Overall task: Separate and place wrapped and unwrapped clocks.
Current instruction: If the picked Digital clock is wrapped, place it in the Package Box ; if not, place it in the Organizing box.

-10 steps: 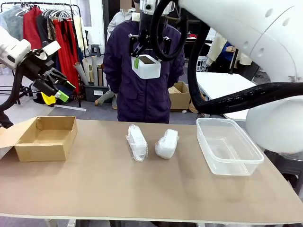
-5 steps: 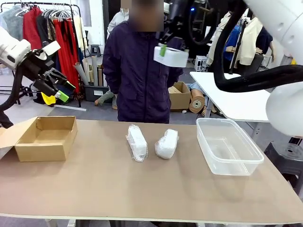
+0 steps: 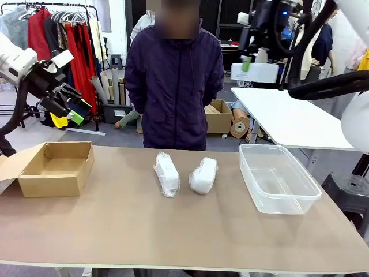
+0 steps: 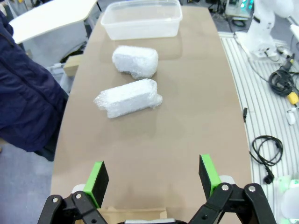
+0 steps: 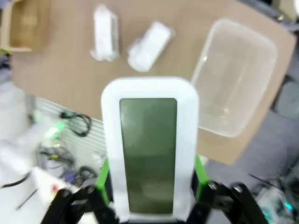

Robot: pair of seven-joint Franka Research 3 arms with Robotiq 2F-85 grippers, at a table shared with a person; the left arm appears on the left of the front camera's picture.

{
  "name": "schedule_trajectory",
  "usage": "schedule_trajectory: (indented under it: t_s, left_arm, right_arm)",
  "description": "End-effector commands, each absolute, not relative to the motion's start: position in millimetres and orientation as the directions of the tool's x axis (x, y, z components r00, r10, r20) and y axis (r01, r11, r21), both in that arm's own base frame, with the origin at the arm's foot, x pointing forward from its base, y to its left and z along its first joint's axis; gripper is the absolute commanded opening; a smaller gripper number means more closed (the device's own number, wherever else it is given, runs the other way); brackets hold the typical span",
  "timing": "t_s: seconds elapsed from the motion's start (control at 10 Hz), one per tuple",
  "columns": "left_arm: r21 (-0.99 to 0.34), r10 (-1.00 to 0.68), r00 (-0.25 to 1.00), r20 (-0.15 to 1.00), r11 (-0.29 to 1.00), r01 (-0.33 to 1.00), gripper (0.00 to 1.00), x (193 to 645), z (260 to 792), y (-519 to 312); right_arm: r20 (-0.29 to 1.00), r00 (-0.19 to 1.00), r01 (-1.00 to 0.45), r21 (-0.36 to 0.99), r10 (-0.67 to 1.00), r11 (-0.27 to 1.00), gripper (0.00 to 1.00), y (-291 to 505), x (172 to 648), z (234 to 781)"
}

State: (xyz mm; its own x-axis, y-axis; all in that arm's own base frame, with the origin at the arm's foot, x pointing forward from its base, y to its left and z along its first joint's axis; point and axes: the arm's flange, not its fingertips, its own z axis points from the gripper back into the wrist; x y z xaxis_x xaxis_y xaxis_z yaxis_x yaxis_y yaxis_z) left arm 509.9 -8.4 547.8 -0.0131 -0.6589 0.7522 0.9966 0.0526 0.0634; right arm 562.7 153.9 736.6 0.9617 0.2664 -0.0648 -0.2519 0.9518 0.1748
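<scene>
One bare clock (image 5: pixel 148 140) is pinched high in the right hand (image 5: pixel 150 184); it could slip and miss the tub (image 3: pixel 277 179) at 3 o'clock. The left hand (image 4: pixel 153 176) is open.

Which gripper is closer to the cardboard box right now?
Left. The left gripper hangs open in the air just above the cardboard box; the right gripper is high up toward the table's opposite end, gripping the digital clock.

No readable text, labels or numbers, clock (image 5: pixel 148 149) screen blank
</scene>
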Motion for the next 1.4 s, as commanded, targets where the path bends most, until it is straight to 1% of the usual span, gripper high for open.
schedule_trajectory:
  t_s: [0.0,0.2,0.4,0.6,0.7,0.8,1.0,1.1,1.2,1.3]
  left_arm:
    - [0.067,-0.656,-0.017,0.754,0.051,0.996,1.00,509,549,-9]
    - [0.067,-0.656,-0.017,0.754,0.051,0.996,1.00,509,549,-9]
    - [0.067,-0.656,-0.017,0.754,0.051,0.996,1.00,509,549,-9]
    - [0.067,-0.656,-0.017,0.754,0.051,0.996,1.00,509,549,-9]
    - [0.067,-0.656,-0.017,0.754,0.051,0.996,1.00,509,549,-9]
    - [0.067,-0.656,-0.017,0.754,0.051,0.996,1.00,509,549,-9]
    - [0.067,-0.656,-0.017,0.754,0.051,0.996,1.00,509,549,-9]
    - [0.067,-0.656,-0.017,0.754,0.051,0.996,1.00,509,549,-9]
    - [0.067,-0.656,-0.017,0.754,0.051,0.996,1.00,509,549,-9]
    - [0.067,-0.656,-0.017,0.754,0.051,0.996,1.00,509,549,-9]
  right_arm:
    - [-0.008,0.965,-0.259,0.101,0.261,0.961,0.00,114,425,616]
    - [0.011,0.963,-0.268,0.014,0.268,0.963,0.00,105,398,602]
    - [-0.016,0.962,-0.274,-0.006,0.274,0.962,0.00,105,376,587]
    - [-0.022,0.977,-0.213,-0.003,0.213,0.977,0.00,95,365,566]
    - [0.066,0.978,-0.199,0.009,0.198,0.980,0.00,93,366,553]
    - [0.061,0.980,-0.192,0.012,0.190,0.981,0.00,92,368,547]
    - [0.125,0.980,-0.156,0.029,0.152,0.987,0.00,89,377,546]
    - [0.150,0.981,-0.134,0.058,0.124,0.989,0.00,85,383,547]
    - [0.225,0.971,-0.108,0.115,0.080,0.987,0.00,83,393,548]
    - [0.206,0.979,-0.045,0.183,0.007,0.982,0.00,81,398,555]
